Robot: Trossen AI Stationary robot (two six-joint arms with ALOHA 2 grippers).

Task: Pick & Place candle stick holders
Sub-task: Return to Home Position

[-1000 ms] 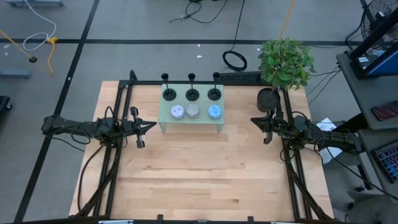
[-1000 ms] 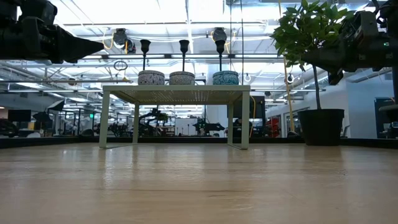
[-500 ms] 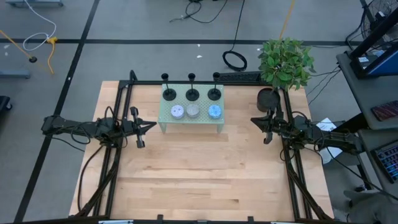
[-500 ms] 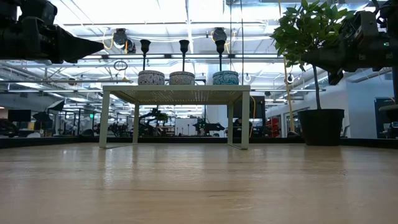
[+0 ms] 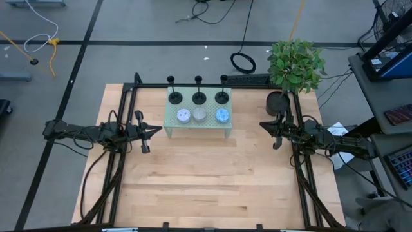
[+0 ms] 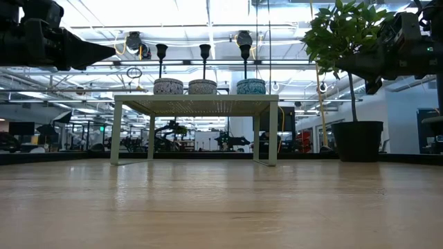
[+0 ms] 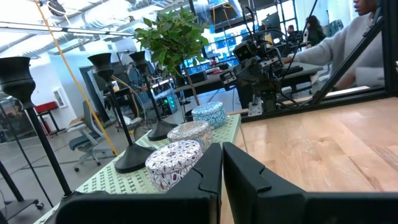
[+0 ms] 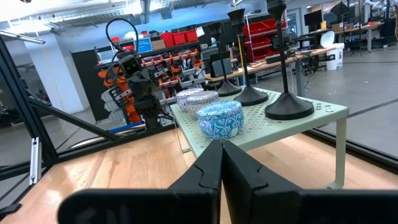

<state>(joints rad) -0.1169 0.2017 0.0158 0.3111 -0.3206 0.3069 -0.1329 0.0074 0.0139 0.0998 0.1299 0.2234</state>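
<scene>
Finds the three candle stick holders upright in a row along the green stand's far edge, behind three candle tins, with left gripper and right gripper closed, empty, flanking the stand.

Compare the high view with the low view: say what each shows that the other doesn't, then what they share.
Only the high view: the disc bases of the candle stick holders, the whole table, and the left gripper and right gripper clear of the green stand on either side. Only the low view: the stand's back legs, the open gap beneath it, the room behind. Both: three holders standing behind three candles on the stand, the potted plant to its right.
</scene>
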